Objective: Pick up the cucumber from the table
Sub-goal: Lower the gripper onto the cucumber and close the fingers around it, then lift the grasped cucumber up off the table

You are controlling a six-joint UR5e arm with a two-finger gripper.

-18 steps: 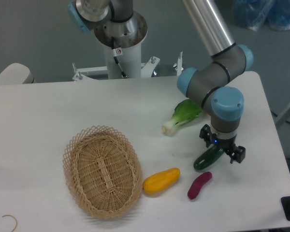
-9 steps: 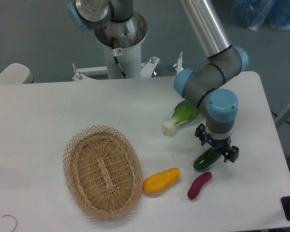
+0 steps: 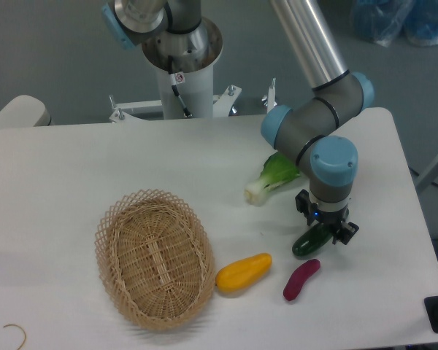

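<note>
The cucumber (image 3: 311,241) is dark green and glossy and lies on the white table (image 3: 73,168), right of centre, angled from lower left to upper right. My gripper (image 3: 325,221) points down over its upper right end, with one finger on each side of it. There is still a gap around the vegetable. That end is hidden under the gripper body. The cucumber rests on the tabletop.
A bok choy (image 3: 272,177) lies just behind the gripper, partly under the arm's wrist. A purple sweet potato (image 3: 301,279) and a yellow vegetable (image 3: 243,272) lie in front of the cucumber. A wicker basket (image 3: 155,257) stands at the left. The table's right edge is near.
The gripper has shifted slightly left and lower over the cucumber's end, and its fingers stand closer together than a second ago. The cucumber has not moved.
</note>
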